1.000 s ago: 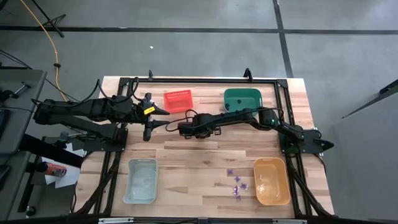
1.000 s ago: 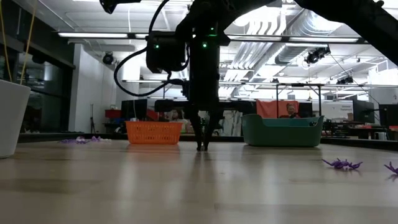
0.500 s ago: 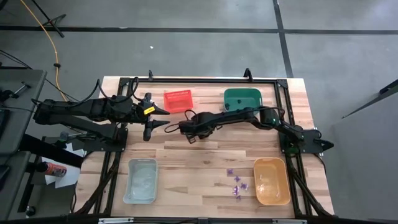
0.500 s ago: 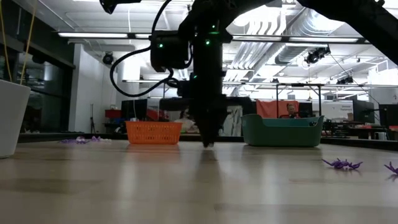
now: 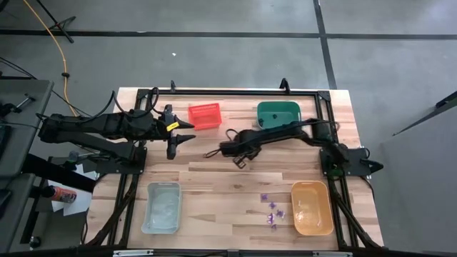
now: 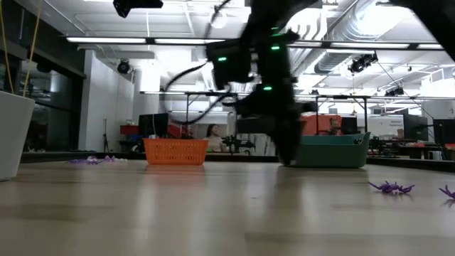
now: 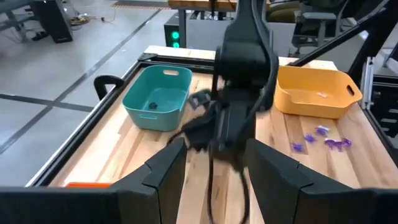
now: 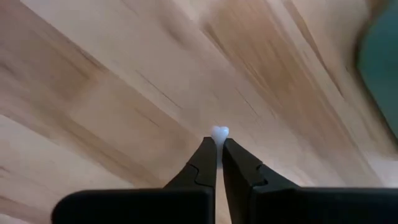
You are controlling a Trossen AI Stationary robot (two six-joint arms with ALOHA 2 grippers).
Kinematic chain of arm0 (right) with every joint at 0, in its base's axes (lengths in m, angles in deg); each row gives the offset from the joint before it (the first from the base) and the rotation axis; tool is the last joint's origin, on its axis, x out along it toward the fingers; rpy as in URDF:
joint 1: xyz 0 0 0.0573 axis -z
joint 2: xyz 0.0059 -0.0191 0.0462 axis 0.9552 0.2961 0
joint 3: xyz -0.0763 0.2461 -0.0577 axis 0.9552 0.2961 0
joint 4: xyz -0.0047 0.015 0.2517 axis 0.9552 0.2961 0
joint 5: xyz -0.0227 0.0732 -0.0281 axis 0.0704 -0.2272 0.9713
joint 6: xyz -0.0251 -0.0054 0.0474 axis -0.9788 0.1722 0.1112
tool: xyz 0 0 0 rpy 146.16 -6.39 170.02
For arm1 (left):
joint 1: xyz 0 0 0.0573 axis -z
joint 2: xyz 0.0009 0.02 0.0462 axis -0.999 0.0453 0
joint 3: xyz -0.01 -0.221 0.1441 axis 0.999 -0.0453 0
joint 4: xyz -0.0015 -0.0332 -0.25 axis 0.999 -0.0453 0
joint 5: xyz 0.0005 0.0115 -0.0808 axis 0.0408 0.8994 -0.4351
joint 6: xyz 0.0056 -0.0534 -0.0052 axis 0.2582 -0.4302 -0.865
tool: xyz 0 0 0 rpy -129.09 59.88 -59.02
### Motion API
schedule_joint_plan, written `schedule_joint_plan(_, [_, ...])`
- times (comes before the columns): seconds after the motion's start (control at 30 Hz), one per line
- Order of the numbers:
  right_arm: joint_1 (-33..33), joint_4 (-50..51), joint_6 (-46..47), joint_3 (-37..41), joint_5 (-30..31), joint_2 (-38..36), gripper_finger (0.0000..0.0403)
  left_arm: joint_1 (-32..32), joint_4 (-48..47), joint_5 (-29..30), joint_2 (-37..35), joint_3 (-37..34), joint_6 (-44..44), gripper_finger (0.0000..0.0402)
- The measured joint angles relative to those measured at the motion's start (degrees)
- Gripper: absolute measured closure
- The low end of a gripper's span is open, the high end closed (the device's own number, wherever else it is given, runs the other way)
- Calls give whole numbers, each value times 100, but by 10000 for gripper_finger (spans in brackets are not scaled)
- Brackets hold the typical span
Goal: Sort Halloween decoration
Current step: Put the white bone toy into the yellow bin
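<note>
Several tiny purple Halloween decorations (image 5: 271, 211) lie on the wood beside the orange bin (image 5: 312, 208); they also show in the low view (image 6: 389, 188) and the left wrist view (image 7: 320, 135). My right gripper (image 5: 239, 155) points down over the table's middle, left of the green bin (image 5: 278, 114). It is shut on a tiny white trinket (image 8: 219, 132). In the low view the right gripper (image 6: 288, 158) is blurred. My left gripper (image 5: 187, 135) hovers open near the red bin (image 5: 205, 116), its fingers (image 7: 168, 171) apart with nothing between them. My right gripper pinches the tiny white trinket (image 8: 219, 131) between its two fingers, only at their very tips. The fingers come from above, pointing steeply down at the wood. Only the small head of the trinket sticks out past the tips; whether it clears the table I cannot tell.
A clear bin (image 5: 162, 208) stands at the near left. A small dark thing (image 7: 151, 106) lies inside the green bin. A few more purple bits (image 6: 92, 160) lie far left in the low view. Bare wood lies between the bins.
My right gripper has swung across the table's middle toward the right edge and the green bin, most of it in the last half second. Its wrist has rolled as it went, and it stays shut.
</note>
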Motion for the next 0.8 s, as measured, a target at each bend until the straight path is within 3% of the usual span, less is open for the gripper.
schedule_joint_plan(0.23, [-43,-1970,629,2566,-384,-2188,402,0,8,-1,61,0,-5,245])
schedule_joint_plan(0.43, [-126,-4659,838,4044,-596,-3818,402,0,137,-1,253,0,-3,245])
schedule_joint_plan(0.63, [-127,-7438,-224,4407,-634,-4340,402,0,677,97,727,0,-408,245])
schedule_joint_plan(0.8, [-127,-8293,-1679,4029,-634,-4351,402,0,1141,189,1202,0,-499,245])
